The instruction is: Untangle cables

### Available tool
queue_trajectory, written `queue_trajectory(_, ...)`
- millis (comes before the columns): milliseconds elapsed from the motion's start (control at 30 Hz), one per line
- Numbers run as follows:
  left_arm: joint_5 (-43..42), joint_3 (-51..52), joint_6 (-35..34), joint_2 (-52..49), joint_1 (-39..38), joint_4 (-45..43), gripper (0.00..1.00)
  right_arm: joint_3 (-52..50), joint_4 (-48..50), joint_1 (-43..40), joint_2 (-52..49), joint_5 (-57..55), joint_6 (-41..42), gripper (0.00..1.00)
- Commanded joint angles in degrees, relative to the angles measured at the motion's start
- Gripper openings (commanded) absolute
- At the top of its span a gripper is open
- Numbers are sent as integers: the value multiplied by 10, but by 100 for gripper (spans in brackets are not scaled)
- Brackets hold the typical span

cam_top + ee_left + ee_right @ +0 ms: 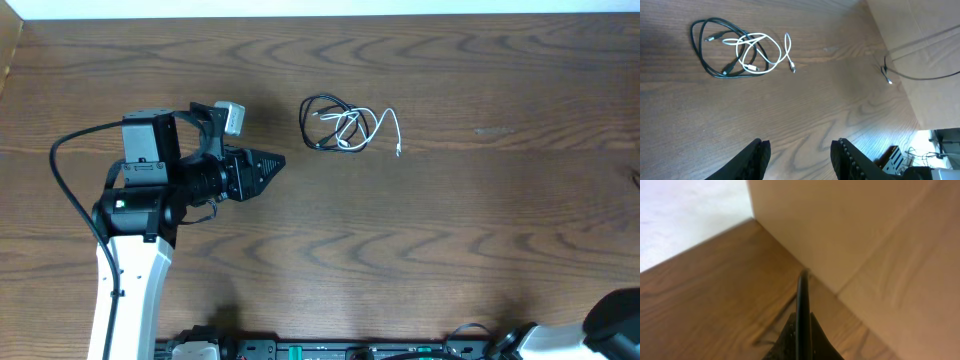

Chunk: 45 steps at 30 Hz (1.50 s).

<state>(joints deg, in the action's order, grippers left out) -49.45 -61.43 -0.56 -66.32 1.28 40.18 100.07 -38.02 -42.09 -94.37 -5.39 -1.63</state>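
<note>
Cables, one thin black cord (725, 73) and one thin white cord (760, 71), are seen looped through each other in one heap on the brown wooden counter (450, 220). The left gripper (801, 145) is held open and empty near that heap, on its black-cord side, without contact. The right gripper (801, 305) is closed on another thin black cord, well apart from the heap.

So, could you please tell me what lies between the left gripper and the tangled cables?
Only bare wooden table lies between the left gripper and the tangled cables; the overhead and left wrist views both show it.
</note>
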Motion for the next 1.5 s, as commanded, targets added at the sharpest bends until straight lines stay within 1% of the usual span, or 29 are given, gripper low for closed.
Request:
queue_trajectory(0,-9,-3,10,2,-1,3,45,4,-10,-51,-42,68,62,1)
queue_trajectory(133,-10,-3,10,2,-1,3,45,4,-38,-96,-105,101,101,1)
queue_trajectory(167,-10,-3,10,2,-1,3,45,4,-48,-104,-122,105,113,4)
queue_trajectory(200,-9,-3,10,2,-1,3,45,4,-52,-107,-130,105,123,13)
queue_trajectory(233,-9,-3,10,2,-1,3,45,4,-56,-110,-140,103,134,33)
queue_trajectory(267,-9,-3,10,2,-1,3,45,4,-60,-112,-152,99,156,72)
queue_trajectory(300,-9,-3,10,2,-1,3,45,4,-64,-113,-158,93,174,98)
queue_trajectory(333,-9,-3,10,2,-1,3,45,4,-72,-113,-165,78,207,99)
queue_trajectory(533,-10,-3,10,2,-1,3,45,4,-104,-113,-174,35,322,99)
queue_trajectory(567,-10,-3,10,2,-1,3,45,4,-119,-113,-174,35,375,99)
queue_trajectory(667,-10,-3,10,2,-1,3,45,4,-155,-113,-174,46,484,99)
queue_trajectory(767,-9,-3,10,2,-1,3,45,4,-177,-111,-174,60,553,99)
queue_trajectory(800,-9,-3,10,2,-1,3,45,4,-180,-108,-174,60,562,99)
queue_trajectory(900,-10,-3,10,2,-1,3,45,4,-173,-97,-174,44,565,99)
queue_trajectory(967,-9,-3,10,2,-1,3,45,4,-155,-82,-176,22,544,99)
queue_trajectory(1100,-9,-3,10,2,-1,3,45,4,-102,-45,-193,7,389,99)
queue_trajectory(1133,-9,-3,9,2,-1,3,45,4,-94,-34,-199,-7,359,99)
queue_trajectory(1167,-9,-3,9,2,-1,3,45,4,-93,-24,-206,-31,346,99)
queue_trajectory(1267,-10,-3,8,2,-1,3,45,3,-105,1,-230,-104,346,99)
queue_trajectory(1367,-10,-3,7,2,-1,3,45,3,-118,13,-261,-127,348,99)
queue_trajectory(1467,-10,-3,7,2,-1,3,45,3,-137,20,-304,-127,348,99)
